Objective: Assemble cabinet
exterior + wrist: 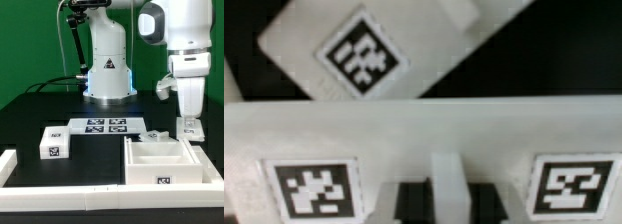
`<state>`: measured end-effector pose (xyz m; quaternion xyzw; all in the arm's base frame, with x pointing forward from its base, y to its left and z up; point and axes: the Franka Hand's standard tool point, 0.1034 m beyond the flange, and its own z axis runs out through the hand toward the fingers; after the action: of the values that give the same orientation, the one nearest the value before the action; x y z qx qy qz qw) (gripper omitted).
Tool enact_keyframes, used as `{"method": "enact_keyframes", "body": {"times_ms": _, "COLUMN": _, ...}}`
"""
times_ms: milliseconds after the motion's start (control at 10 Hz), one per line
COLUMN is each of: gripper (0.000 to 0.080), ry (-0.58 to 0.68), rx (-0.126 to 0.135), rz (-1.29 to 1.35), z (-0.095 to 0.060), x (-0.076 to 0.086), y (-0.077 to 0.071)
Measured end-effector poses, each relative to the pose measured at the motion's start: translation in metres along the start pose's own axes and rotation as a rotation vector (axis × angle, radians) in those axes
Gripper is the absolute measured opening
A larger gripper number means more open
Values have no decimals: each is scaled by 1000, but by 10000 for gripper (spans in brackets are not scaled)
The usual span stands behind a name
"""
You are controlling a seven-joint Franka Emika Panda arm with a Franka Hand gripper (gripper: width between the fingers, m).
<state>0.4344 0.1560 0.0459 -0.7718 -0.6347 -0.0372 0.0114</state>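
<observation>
The two-finger gripper [188, 128] was down at a small white tagged piece just behind the big white hollow plastic cabinet [145, 175]; fingers apart or together, unclear.

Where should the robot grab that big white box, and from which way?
Pinch one thin upright wall of the cabinet, coming straight down from above. It lies with its hollow side up, so the rim is bare, and the whole box looks too wide for the jaws. The gripper hangs near its far rim, probably the easiest spot.
</observation>
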Motion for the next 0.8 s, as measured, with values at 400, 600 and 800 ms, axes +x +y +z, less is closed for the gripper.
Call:
{"method": "enact_keyframes", "body": {"times_ms": 400, "gripper": 70, "ry": -9, "rx": -1, "rz": -13, "z": -3, "x": -38, "y": 11}}
{"method": "enact_keyframes", "body": {"times_ms": 600, "gripper": 70, "ry": -9, "rx": 2, "rz": -14, "z": -2, "x": -38, "y": 10}}
{"method": "enact_keyframes", "body": {"times_ms": 800, "gripper": 70, "ry": -10, "rx": -4, "rz": -108, "z": -6, "x": -44, "y": 18}}
